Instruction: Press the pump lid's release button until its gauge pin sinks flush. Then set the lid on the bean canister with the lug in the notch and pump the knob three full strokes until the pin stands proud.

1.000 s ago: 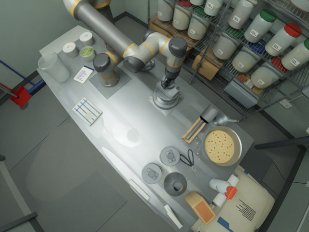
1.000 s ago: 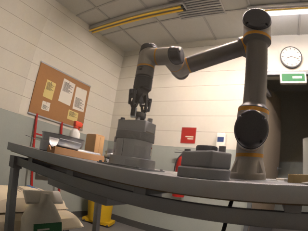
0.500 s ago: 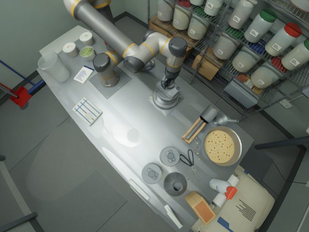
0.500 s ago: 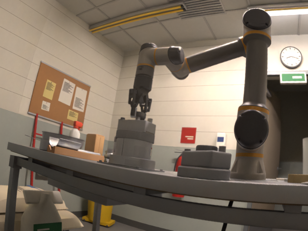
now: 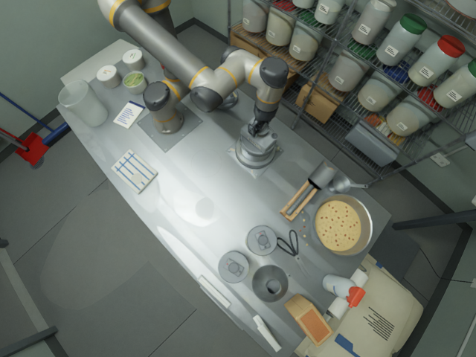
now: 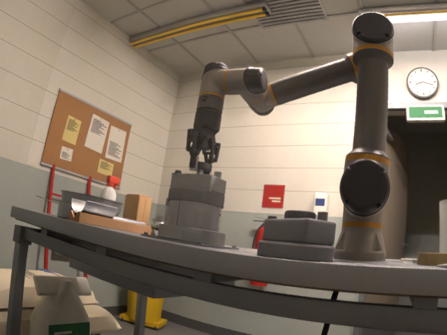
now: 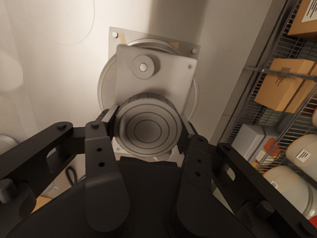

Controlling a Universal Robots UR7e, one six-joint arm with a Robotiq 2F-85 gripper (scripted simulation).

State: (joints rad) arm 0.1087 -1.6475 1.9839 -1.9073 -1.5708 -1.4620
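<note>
The bean canister (image 6: pixel 195 212) is mostly hidden under the pump lid (image 7: pixel 153 76) in the wrist camera; only its round base rim shows. The grey lid sits on top of the canister at the table's far side, near the shelving. My gripper (image 7: pixel 148 128) stands straight above it, its two fingers closed against the sides of the ribbed round knob (image 7: pixel 148 126). Beyond the knob on the lid is a small round boss with a pale pin (image 7: pixel 143 67) at its centre. From the second side camera the gripper (image 6: pixel 203 164) holds the knob (image 6: pixel 204 167) just above the lid's top.
The wire shelving (image 5: pixel 369 77) with jars and boxes stands close beside the canister. On the table lie two spare round lids (image 5: pixel 262 239), a funnel (image 5: pixel 270 283), scissors (image 5: pixel 290 243), a pan (image 5: pixel 342 224) and a scoop (image 5: pixel 323 176). The arm's base (image 5: pixel 167 115) is to the left.
</note>
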